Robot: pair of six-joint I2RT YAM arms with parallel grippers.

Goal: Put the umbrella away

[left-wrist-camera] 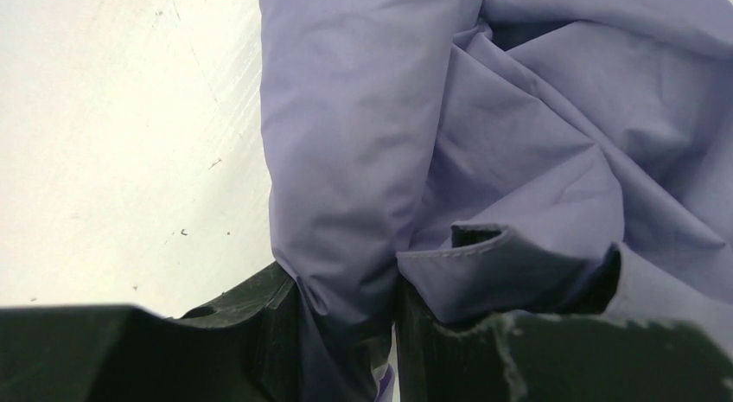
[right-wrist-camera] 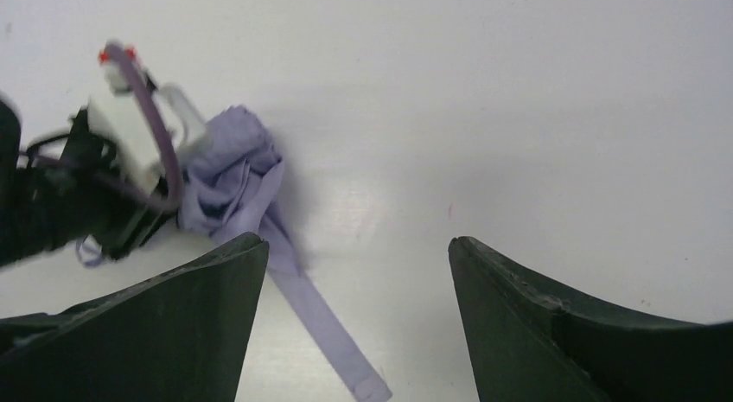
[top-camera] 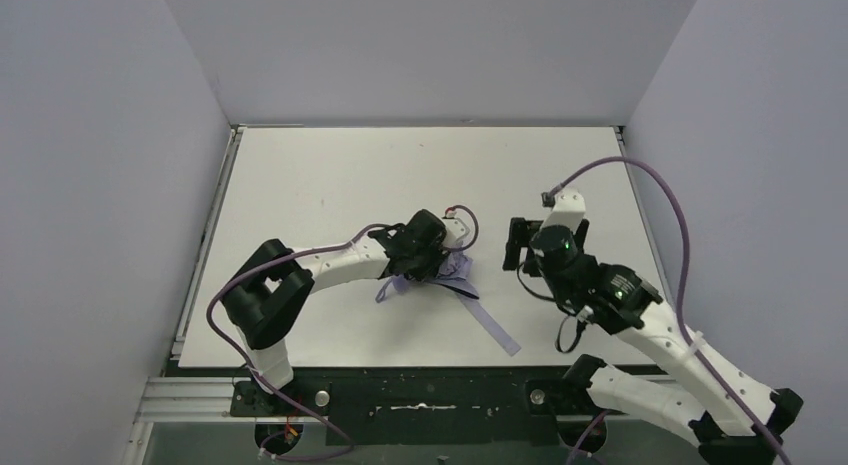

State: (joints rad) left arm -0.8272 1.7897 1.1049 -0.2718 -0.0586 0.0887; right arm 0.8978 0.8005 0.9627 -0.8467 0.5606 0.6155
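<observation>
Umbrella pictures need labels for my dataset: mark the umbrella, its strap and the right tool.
umbrella [right-wrist-camera: 232, 164]: right wrist view, bunched fabric.
strap [right-wrist-camera: 331, 333]: right wrist view, mid-length.
right tool [right-wrist-camera: 356, 246]: right wrist view, gap between open fingers.

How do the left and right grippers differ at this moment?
The left gripper is clamped on the umbrella fabric; the right gripper stands open, holding nothing. The left gripper sits right on the umbrella; the right gripper is apart from it, over bare table. Both are black.
</observation>
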